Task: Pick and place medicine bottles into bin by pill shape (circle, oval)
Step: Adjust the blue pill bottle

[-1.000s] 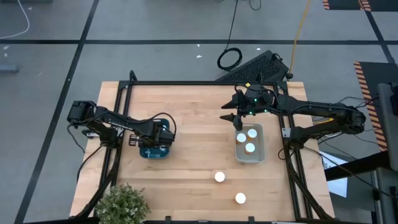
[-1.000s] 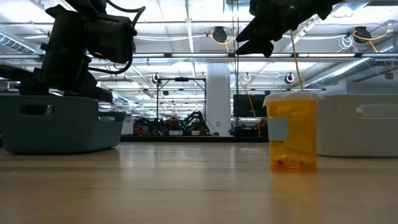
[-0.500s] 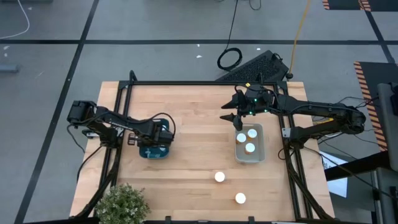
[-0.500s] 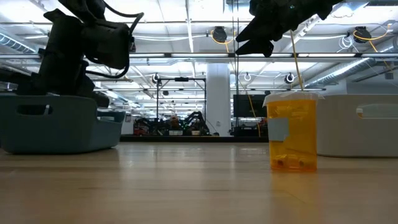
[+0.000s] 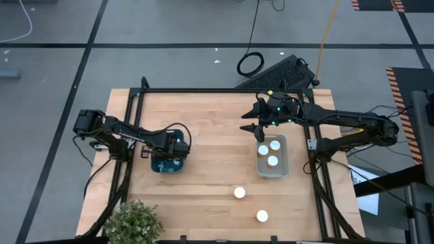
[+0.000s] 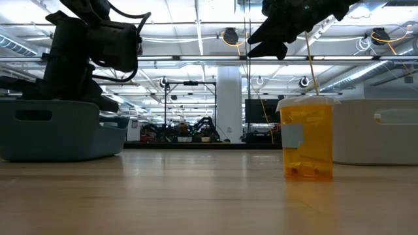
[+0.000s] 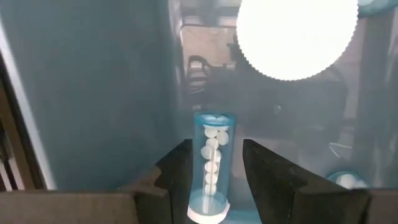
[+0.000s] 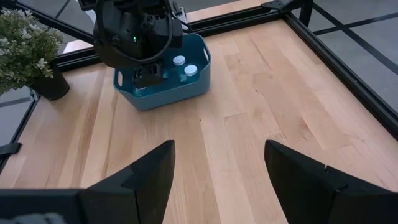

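Left gripper [image 7: 211, 180] is part open over a clear bottle [image 7: 211, 163] (white pills inside) within the blue bin [image 5: 167, 166]; right gripper [image 8: 217, 163] hangs spread beside the white bin [image 5: 272, 171].

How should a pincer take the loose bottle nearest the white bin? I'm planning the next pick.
Come straight down on the bottle and close on its sides just under the round white cap. It stands upright on the table, apart from the other loose bottle and the white bin, so any side looks free.
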Available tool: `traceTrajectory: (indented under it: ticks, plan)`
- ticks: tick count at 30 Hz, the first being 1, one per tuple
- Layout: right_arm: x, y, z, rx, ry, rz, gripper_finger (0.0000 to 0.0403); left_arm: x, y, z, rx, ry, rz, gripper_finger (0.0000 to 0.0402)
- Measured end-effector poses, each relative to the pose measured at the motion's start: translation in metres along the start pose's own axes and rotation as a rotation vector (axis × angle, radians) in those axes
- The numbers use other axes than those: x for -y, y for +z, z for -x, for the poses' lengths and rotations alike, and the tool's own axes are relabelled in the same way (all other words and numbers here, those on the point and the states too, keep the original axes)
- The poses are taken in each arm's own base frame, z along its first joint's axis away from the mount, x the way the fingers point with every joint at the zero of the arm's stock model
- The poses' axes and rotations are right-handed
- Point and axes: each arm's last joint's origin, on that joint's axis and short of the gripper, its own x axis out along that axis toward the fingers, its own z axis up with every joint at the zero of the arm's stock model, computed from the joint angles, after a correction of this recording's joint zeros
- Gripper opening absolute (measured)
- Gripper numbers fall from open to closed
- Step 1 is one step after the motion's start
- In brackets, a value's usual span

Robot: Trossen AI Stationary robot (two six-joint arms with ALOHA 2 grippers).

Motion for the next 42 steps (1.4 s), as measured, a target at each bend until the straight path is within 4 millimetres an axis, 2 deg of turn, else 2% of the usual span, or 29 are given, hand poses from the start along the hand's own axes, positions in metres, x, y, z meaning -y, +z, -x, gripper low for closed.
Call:
traceTrajectory:
  ticks: [6,12,42]
  plan:
    - [0.0,0.0,0.0,0.0,0.0,0.0,0.024,0.0,0.0,-0.001,0.008,-0.001,0.0,0.0145]
    - [0.0,0.0,0.0,0.0,-0.001,0.0,0.024,-0.003,-0.001,-0.012,-0.019,-0.011,0.001,0.0145]
    - [0.0,0.0,0.0,0.0,-0.001,-0.003,0.024,-0.002,0.0,-0.013,0.011,-0.018,-0.023,0.0145]
